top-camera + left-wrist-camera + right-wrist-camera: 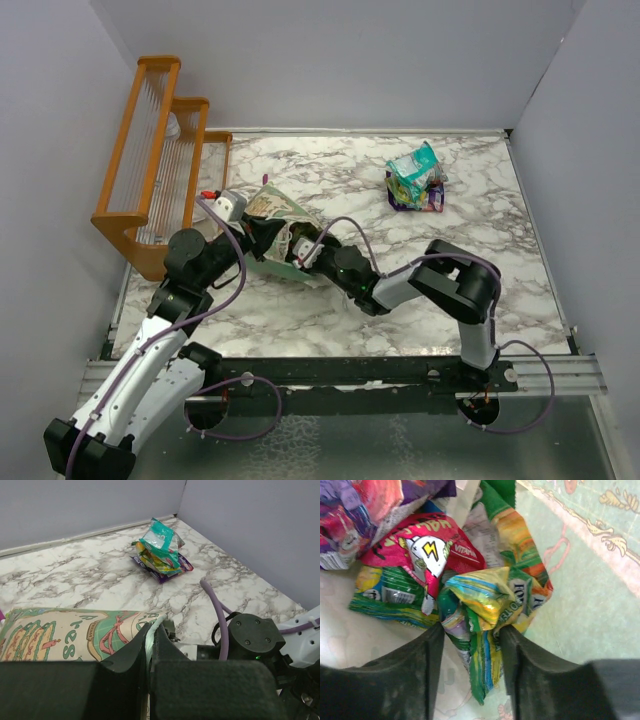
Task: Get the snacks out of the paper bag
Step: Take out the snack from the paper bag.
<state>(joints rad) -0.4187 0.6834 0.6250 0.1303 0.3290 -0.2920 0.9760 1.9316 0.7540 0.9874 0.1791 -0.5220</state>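
Observation:
The mint-green paper bag (272,212) lies on its side at the table's left, printed face up (60,635). My left gripper (150,635) is shut on the bag's rim at its mouth. My right gripper (471,635) is inside the bag, closing on a crumpled green and yellow snack packet (492,610). More packets lie in the bag: a red one (425,545), a green one (390,597) and a purple and pink one (355,505). In the top view the right gripper (293,243) is seen at the bag's mouth. A small pile of snack packets (415,177) lies on the table at the far right (161,552).
An orange wooden rack (160,160) stands at the far left edge beside the bag. Grey walls close the table on three sides. My right arm (400,280) stretches across the middle of the marble table.

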